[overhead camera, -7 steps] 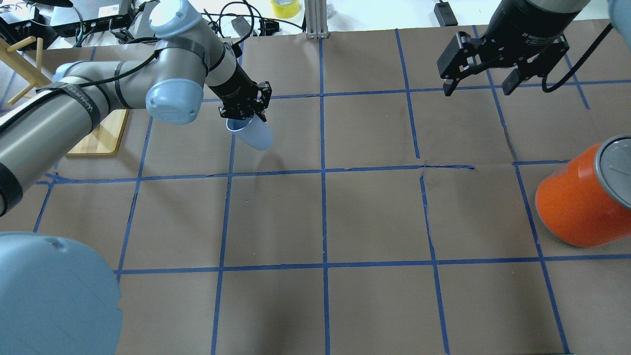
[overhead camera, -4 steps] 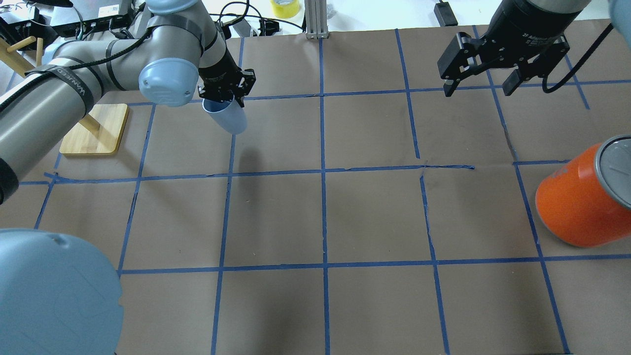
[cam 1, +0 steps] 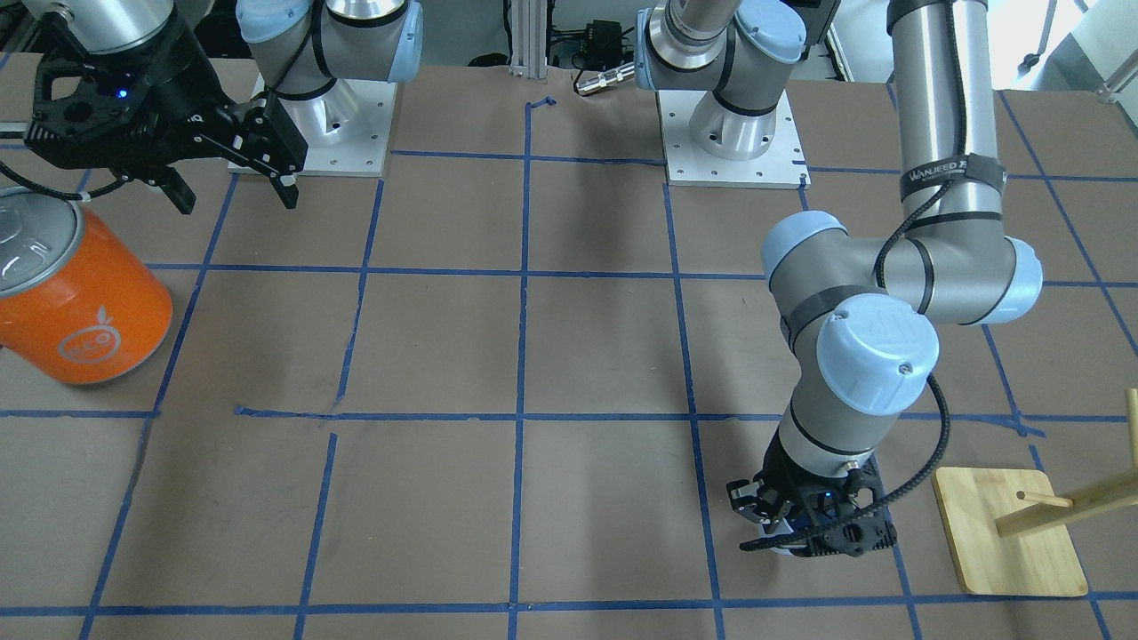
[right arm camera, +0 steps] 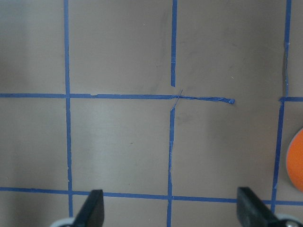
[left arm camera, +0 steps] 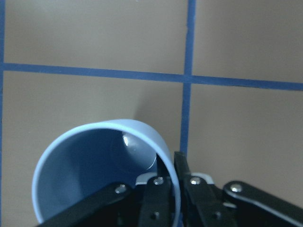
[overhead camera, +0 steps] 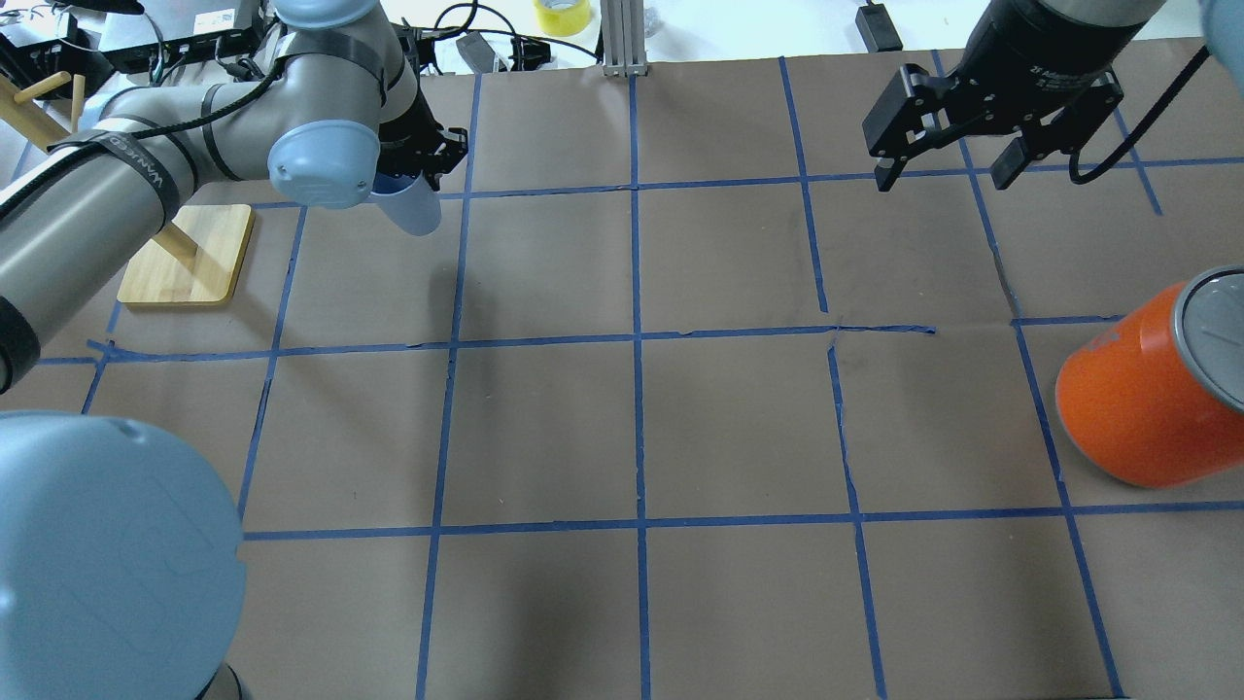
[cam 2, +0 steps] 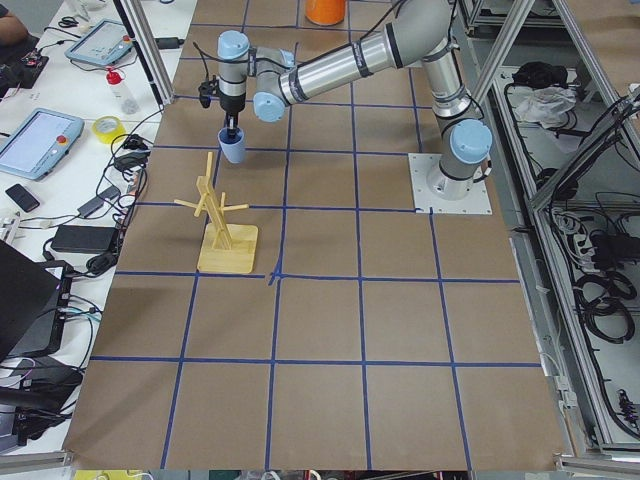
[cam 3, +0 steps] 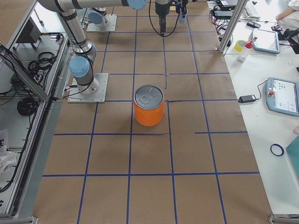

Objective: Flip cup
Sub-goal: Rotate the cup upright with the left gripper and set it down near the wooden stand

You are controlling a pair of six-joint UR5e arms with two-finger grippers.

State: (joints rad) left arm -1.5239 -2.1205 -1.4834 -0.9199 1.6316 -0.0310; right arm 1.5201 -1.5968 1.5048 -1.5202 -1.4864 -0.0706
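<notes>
Pinching rim of pale blue cup [overhead camera: 410, 208] with left gripper [overhead camera: 418, 170], one finger inside wall, one outside. Hanging just below fingertips, mouth up, long axis running down and slightly tilted, base near brown table paper [overhead camera: 544, 272]; contact unclear. Holding right gripper [overhead camera: 941, 178] well apart, spread wide and empty. Judging left arm alone placed for set-down.

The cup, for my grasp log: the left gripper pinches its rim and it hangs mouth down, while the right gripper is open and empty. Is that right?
Not quite: the cup hangs mouth up, not down. The left wrist view looks straight into its blue inside, with the left gripper pinching the rim. The rest holds: the right gripper is open and empty.
</notes>
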